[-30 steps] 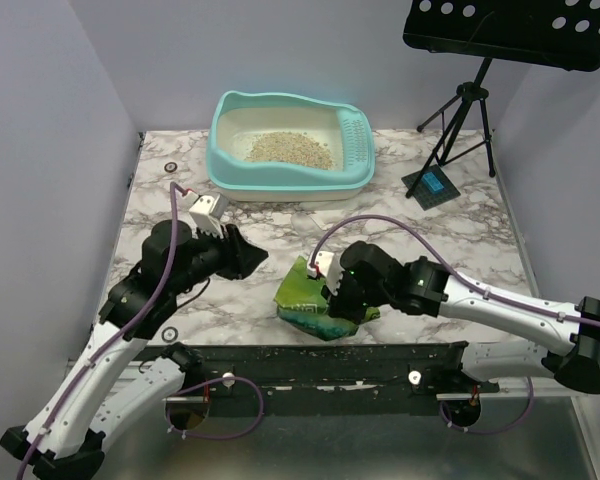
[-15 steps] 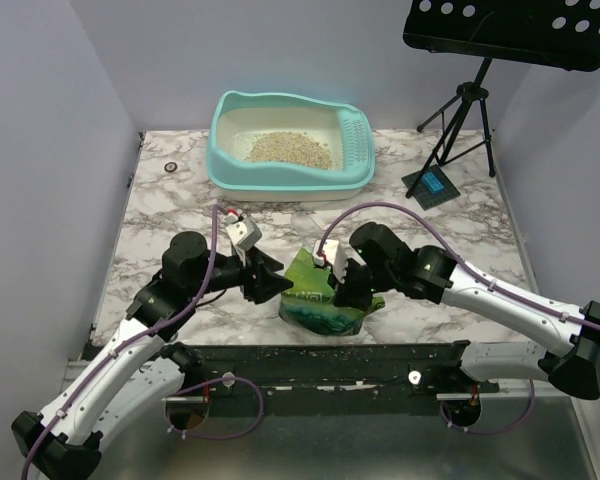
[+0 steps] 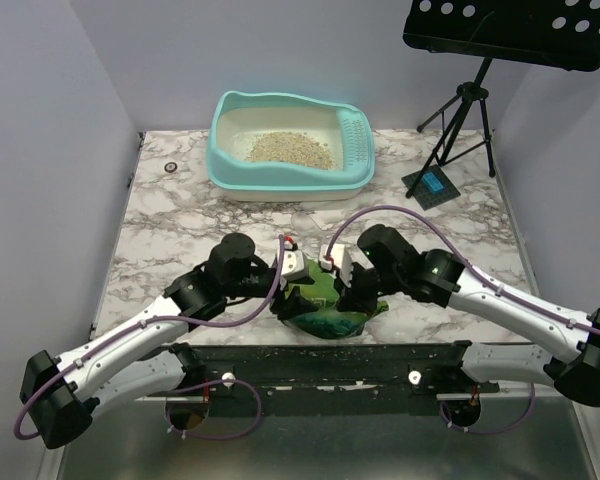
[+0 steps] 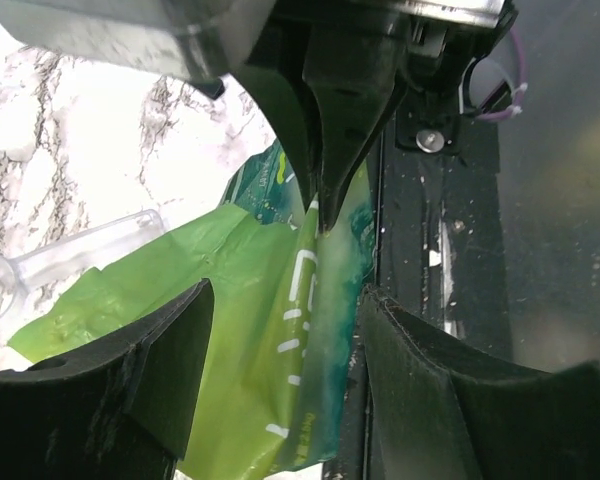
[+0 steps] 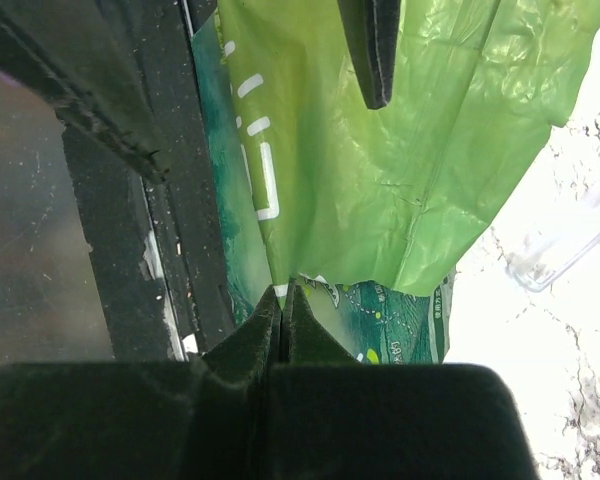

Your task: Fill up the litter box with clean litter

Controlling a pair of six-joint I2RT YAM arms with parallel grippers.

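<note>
A glossy green litter pouch (image 3: 325,312) with darker teal print lies crumpled low in the centre of the overhead frame. It sits on the marble table (image 3: 180,230), just above the black strip (image 3: 330,360) along the table's lower edge.

The right gripper (image 3: 352,293) meets the pouch from the right. In its own wrist view the two black fingers (image 5: 245,345) are pressed together on a fold of the green film. The left gripper (image 3: 292,292) reaches in from the left. In its wrist view its jaws are spread, with the pouch's film filling the gap between the two fingers (image 4: 110,390). Whether they touch the film cannot be told.

A clear plastic scoop (image 4: 80,250) lies on the marble just beside the pouch.

Well apart, in the upper centre of the overhead frame, stands the turquoise litter box (image 3: 225,170) with a cream lining. A shallow patch of pale tan litter (image 3: 288,148) covers the middle of its floor. A slotted turquoise grate forms its right-hand end.

A black music stand (image 3: 510,35) on a tripod fills the upper right corner.
</note>
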